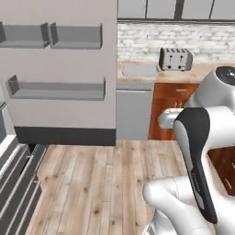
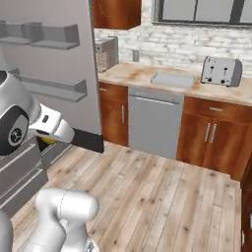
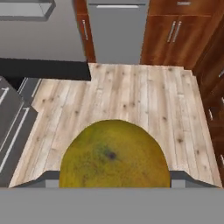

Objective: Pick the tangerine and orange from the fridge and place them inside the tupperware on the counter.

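A yellow-orange citrus fruit (image 3: pixel 113 155) sits right in front of the hand camera, and my gripper (image 3: pixel 114 177) is shut on it; I cannot tell whether it is the orange or the tangerine. From the right base view a sliver of the fruit (image 2: pixel 47 140) shows under the hand, in front of the fridge's grey drawers. The fridge's open door (image 1: pixel 59 69) with grey door shelves stands to the left, with its grey drawers (image 1: pixel 16 183) below. The light grey tupperware (image 1: pixel 140 70) (image 2: pixel 173 78) lies on the beige counter (image 1: pixel 202 73) (image 2: pixel 128 74), far ahead of the gripper.
A silver toaster (image 1: pixel 175 58) (image 2: pixel 222 71) stands on the counter right of the tupperware. A grey dishwasher front (image 1: pixel 133 112) (image 2: pixel 155 123) sits under the tupperware, flanked by brown cabinets (image 2: pixel 211 138). Wooden floor (image 1: pixel 101 183) lies open between me and the counter.
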Robot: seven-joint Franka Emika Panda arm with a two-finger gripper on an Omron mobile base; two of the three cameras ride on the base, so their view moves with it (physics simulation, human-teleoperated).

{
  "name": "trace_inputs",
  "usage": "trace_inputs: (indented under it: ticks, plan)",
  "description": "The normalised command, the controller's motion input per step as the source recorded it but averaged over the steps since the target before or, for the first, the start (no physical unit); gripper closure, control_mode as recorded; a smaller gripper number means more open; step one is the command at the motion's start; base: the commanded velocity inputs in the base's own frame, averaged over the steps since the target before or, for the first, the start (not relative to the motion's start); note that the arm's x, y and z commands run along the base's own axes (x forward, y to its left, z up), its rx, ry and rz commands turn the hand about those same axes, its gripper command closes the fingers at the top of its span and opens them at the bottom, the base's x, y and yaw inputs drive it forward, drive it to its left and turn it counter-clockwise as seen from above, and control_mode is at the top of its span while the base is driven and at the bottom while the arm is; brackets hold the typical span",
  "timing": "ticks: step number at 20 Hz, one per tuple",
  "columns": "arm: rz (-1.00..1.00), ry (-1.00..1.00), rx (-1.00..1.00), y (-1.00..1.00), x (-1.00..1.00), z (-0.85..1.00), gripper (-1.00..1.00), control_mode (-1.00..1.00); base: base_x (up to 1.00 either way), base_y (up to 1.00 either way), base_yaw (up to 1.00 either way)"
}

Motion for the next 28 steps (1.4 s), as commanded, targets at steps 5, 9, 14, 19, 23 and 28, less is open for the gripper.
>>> trace_inputs:
  ticks: [5, 9, 14, 19, 23, 28]
  plan:
    - [0.0, 0.0, 0.0, 0.0, 0.0, 0.0, 1.0, 1.0, 0.38, -0.57, -0.92]
    - [0.0, 0.0, 0.0, 0.0, 0.0, 0.0, 1.0, 1.0, 0.57, -0.49, -0.48]
    - [0.0, 0.0, 0.0, 0.0, 0.0, 0.0, 1.0, 1.0, 0.85, -0.23, -0.04]
    - [0.0, 0.0, 0.0, 0.0, 0.0, 0.0, 1.0, 1.0, 1.0, -0.15, 0.27]
    - [0.0, 0.0, 0.0, 0.0, 0.0, 0.0, 1.0, 1.0, 1.0, -0.23, 0.51]
    - [0.0, 0.0, 0.0, 0.0, 0.0, 0.0, 1.0, 1.0, 0.98, -0.2, 0.8]
